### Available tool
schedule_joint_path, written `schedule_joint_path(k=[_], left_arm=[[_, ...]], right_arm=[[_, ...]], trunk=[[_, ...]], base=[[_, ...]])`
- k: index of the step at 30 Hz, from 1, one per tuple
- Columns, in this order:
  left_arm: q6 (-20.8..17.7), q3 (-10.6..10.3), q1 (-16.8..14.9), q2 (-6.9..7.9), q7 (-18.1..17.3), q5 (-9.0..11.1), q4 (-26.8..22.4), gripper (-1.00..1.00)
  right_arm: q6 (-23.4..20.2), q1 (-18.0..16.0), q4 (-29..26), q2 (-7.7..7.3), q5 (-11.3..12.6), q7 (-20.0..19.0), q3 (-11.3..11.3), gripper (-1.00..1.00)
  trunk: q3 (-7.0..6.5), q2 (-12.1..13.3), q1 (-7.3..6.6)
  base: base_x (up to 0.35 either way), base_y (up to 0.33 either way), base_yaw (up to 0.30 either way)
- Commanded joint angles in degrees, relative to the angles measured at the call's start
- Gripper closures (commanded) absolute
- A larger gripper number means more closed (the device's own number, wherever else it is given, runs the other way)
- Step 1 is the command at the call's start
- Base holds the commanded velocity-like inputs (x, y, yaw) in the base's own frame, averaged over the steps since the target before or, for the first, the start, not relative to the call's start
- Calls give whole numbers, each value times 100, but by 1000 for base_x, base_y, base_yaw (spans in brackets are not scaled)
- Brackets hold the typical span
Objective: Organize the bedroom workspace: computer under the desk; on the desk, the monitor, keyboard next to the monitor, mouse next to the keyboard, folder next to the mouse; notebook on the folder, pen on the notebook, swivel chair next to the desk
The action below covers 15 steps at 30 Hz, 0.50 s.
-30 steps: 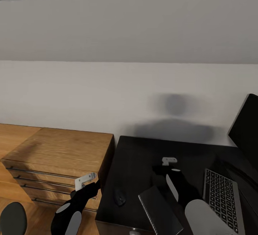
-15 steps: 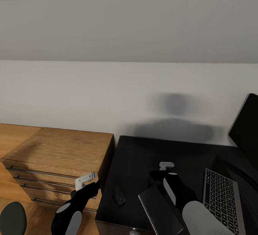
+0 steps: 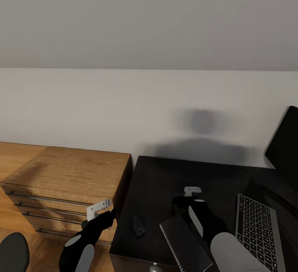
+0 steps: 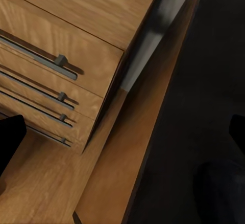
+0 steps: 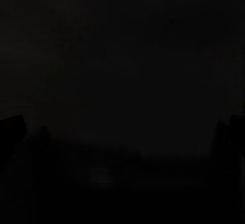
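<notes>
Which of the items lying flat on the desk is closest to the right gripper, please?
The notebook, beside the right gripper; the mouse and keyboard lie farther off on the desk.

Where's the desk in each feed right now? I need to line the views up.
Head view: the desk is at lower centre to right, black top facing up.
Left wrist view: its black top lies past a wood strip.
Right wrist view: too dark to tell.
Shared landmark: the light-wood dresser, bar handles, beside the desk.
</notes>
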<state>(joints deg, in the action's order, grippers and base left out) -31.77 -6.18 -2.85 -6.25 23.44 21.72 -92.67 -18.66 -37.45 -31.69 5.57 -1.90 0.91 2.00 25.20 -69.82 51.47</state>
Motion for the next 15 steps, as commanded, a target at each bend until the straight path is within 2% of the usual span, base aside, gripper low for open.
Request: schedule_joint_path(k=[1, 9, 15], left_arm=[[-13, -6, -5, 1, 55, 60, -7, -100], [-13, -7, -5, 1, 55, 60, -8, -100], [-15, -6, -5, 6, 55, 60, -7, -100]], right_arm=[[-41, 1, 33, 5, 40, -3, 27, -100], [-41, 1, 38, 6, 35, -3, 28, -100], [-41, 1, 37, 6, 33, -3, 28, -100]], trunk=[[8, -3, 1], [133, -284, 155], [133, -284, 155]], base=[[0, 0, 0], [0, 0, 0], [0, 0, 0]])
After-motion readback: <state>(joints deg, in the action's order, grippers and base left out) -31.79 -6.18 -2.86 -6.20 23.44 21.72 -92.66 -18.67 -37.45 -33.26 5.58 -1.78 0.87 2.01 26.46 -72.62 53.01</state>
